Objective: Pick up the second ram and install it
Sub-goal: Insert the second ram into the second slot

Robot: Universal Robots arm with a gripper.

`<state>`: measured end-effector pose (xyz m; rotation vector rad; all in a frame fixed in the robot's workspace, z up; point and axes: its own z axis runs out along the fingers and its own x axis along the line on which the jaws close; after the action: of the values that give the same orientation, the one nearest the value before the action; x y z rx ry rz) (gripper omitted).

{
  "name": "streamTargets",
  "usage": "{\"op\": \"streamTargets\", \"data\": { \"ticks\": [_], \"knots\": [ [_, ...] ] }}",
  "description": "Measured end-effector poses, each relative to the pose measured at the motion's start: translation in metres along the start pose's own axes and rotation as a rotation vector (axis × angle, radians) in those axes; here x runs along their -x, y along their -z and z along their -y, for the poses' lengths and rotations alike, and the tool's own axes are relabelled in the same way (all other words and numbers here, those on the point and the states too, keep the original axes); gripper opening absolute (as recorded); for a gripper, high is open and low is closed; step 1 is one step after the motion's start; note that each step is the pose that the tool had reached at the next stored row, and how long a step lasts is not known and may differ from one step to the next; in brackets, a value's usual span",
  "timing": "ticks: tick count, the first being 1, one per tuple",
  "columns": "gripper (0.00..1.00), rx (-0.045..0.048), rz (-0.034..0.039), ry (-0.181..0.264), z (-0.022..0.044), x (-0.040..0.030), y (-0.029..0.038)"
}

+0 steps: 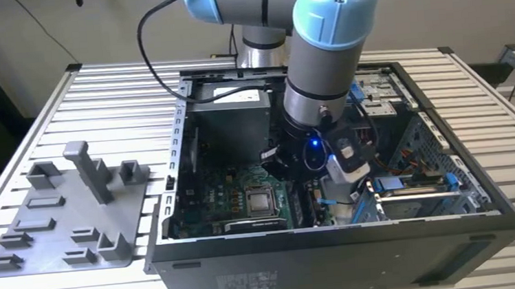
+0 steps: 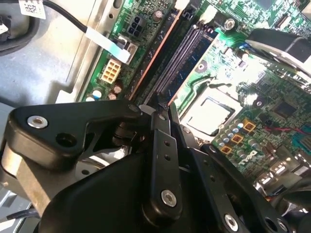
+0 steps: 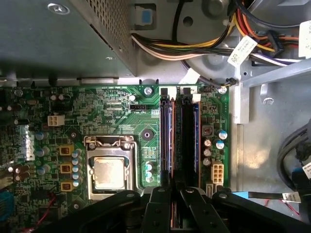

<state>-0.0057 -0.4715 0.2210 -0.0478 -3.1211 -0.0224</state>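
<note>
The second ram (image 3: 168, 141) is a thin dark stick with a coppery edge, standing on edge in the memory slot nearest the processor socket (image 3: 109, 172). In the second wrist view the second ram (image 2: 154, 53) runs straight into my fingertips. My gripper (image 3: 171, 194) is down over the stick's middle, its black fingers (image 3: 158, 211) pressed together on it. The gripper (image 2: 154, 108) looks shut on the stick in both wrist views. In the exterior view my arm (image 1: 325, 63) reaches down into the open computer case (image 1: 340, 262).
The green motherboard (image 3: 112, 111) lies flat in the case. A grey power supply (image 3: 58, 39) and a bundle of cables (image 3: 194, 48) sit beyond the slots. Drive bays (image 1: 417, 187) stand at the exterior view's right. A grey fixture plate (image 1: 70, 214) lies on the slatted table.
</note>
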Motion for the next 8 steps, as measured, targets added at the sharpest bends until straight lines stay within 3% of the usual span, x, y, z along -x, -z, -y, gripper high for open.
{"op": "streamTargets", "data": {
  "ticks": [8],
  "knots": [
    [0.14,-0.0004,0.0035,0.029,0.0000,0.0000,0.0000]
  ]
}}
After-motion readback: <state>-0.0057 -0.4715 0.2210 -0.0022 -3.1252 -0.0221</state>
